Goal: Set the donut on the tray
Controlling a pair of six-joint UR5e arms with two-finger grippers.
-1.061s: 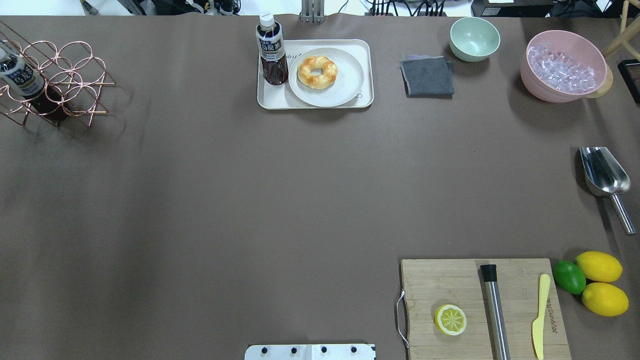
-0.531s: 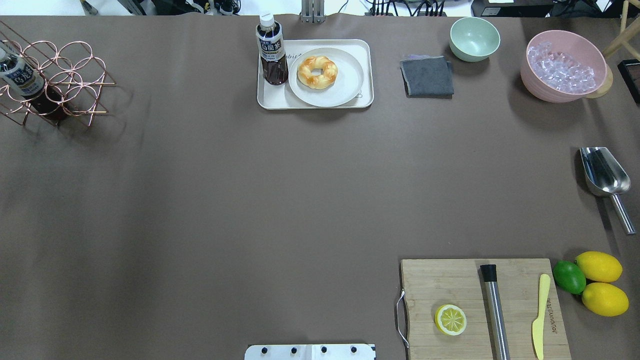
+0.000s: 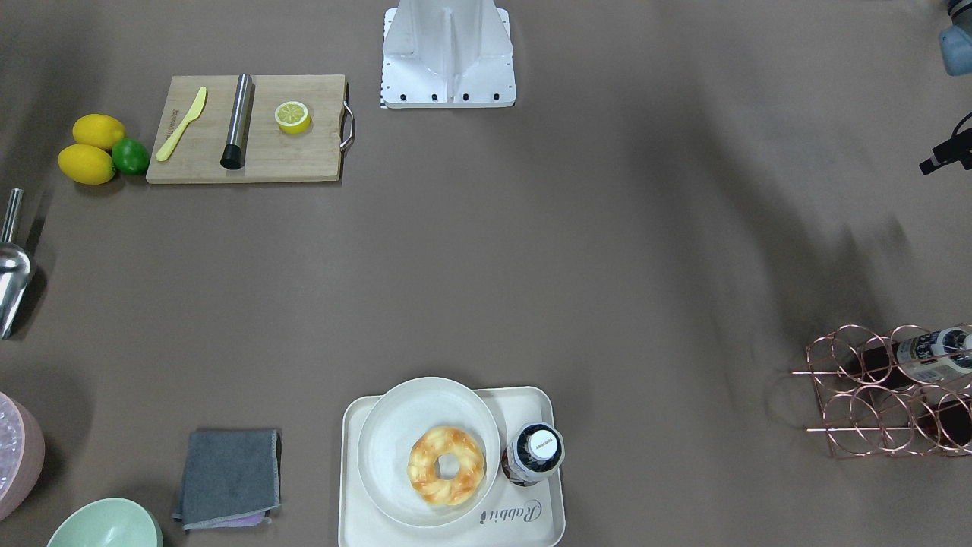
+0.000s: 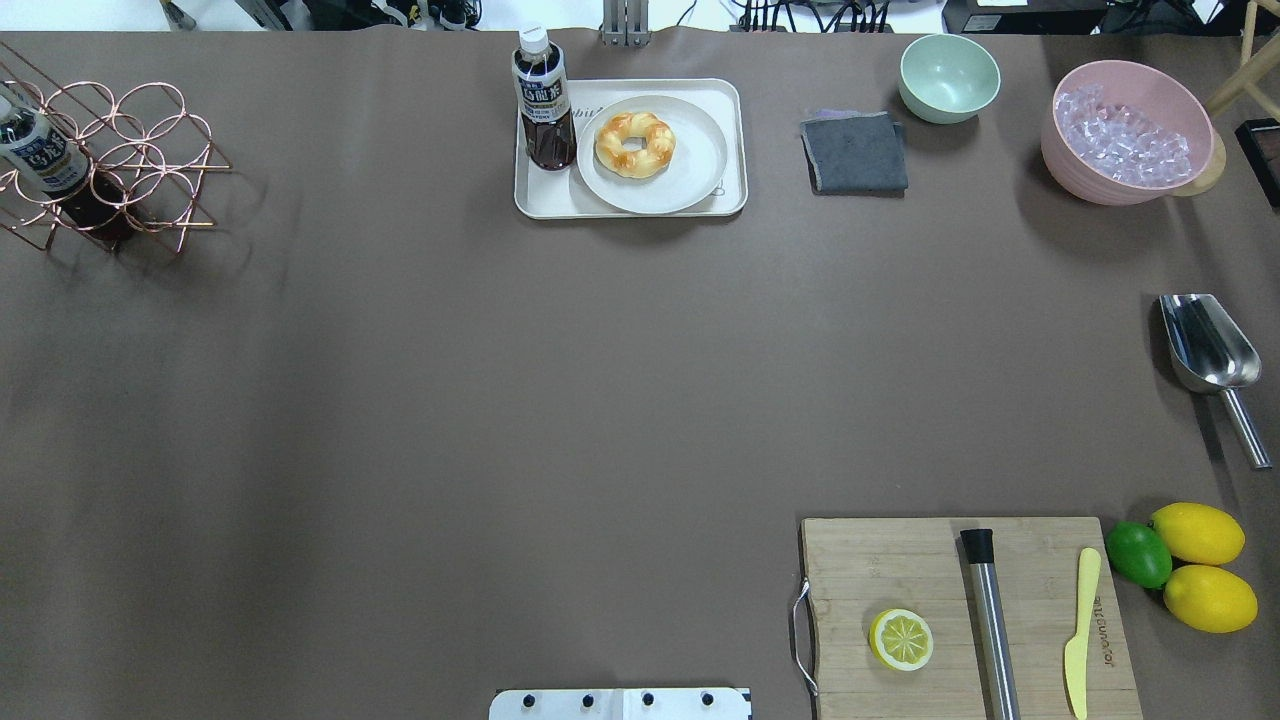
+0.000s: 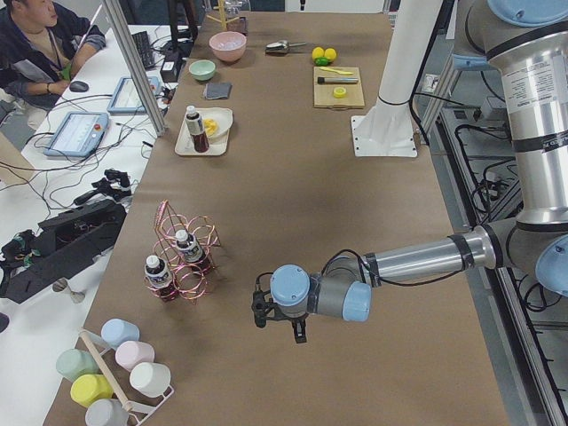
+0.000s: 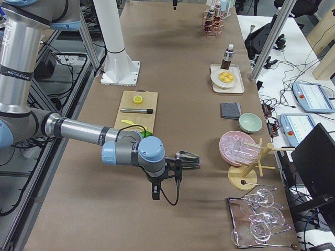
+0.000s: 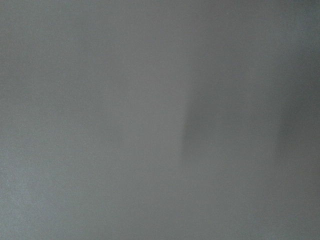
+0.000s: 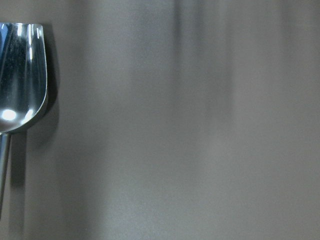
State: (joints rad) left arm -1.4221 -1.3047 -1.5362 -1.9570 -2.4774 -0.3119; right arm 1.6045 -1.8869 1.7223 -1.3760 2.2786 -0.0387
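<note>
The golden twisted donut (image 4: 635,145) lies on a round off-white plate (image 4: 690,170). The plate sits on the cream tray (image 4: 545,197) at the table's far middle. A dark tea bottle (image 4: 543,110) stands on the tray's left part. The front-facing view shows the donut (image 3: 446,465) on the tray (image 3: 456,534) with its "Rabbit" script. My left gripper (image 5: 277,318) hangs over bare table near the copper rack, far from the tray. My right gripper (image 6: 174,168) hangs beside the steel scoop. Both are open.
A copper bottle rack (image 4: 110,160) stands far left. A grey cloth (image 4: 855,152), green bowl (image 4: 948,77) and pink ice bowl (image 4: 1130,130) lie far right. A steel scoop (image 4: 1208,350), lemons (image 4: 1200,565) and a cutting board (image 4: 900,560) with a half lemon (image 4: 901,639) are on the right.
</note>
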